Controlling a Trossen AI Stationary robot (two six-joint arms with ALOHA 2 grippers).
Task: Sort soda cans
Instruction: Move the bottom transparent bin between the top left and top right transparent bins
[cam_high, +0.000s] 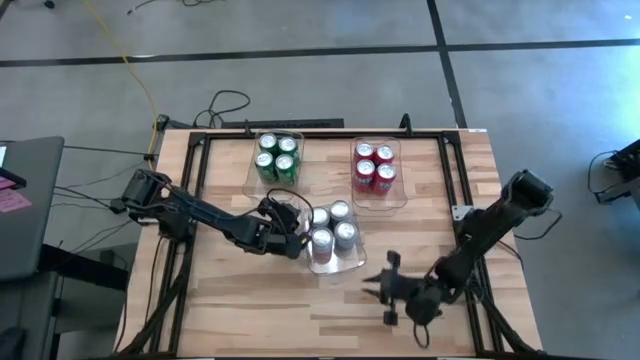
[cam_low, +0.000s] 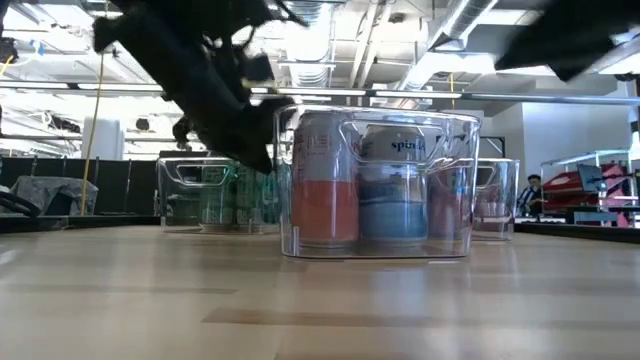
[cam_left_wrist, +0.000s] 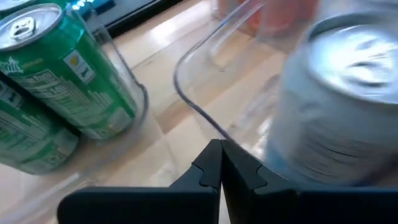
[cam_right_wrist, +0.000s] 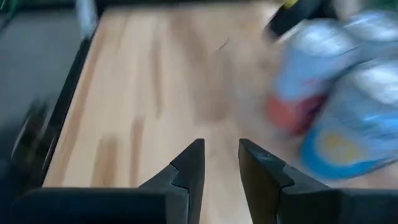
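Note:
Several silver cans (cam_high: 333, 228) stand upright in a clear bin (cam_high: 345, 262) at mid-table. Several green cans (cam_high: 277, 158) stand in a clear bin at the far left, and several red cans (cam_high: 375, 167) in another at the far right. My left gripper (cam_high: 297, 238) is shut at the left rim of the silver cans' bin, with a silver can (cam_left_wrist: 339, 93) just beyond it. My right gripper (cam_high: 385, 292) hangs open over bare table, near and right of that bin, with nothing between its fingers (cam_right_wrist: 189, 168). My left gripper's shut fingertips (cam_left_wrist: 221, 149) stand right at the clear rim (cam_left_wrist: 193, 106) of the silver cans' bin, slanting down from the table's left. I cannot tell whether they touch the rim.
The three clear bins form a triangle on the wooden table (cam_high: 250, 310). A black frame rail (cam_high: 300, 133) runs along the far edge and down both sides. Bare wood lies along the near edge. In the low view the silver cans' bin (cam_low: 380, 185) stands in front.

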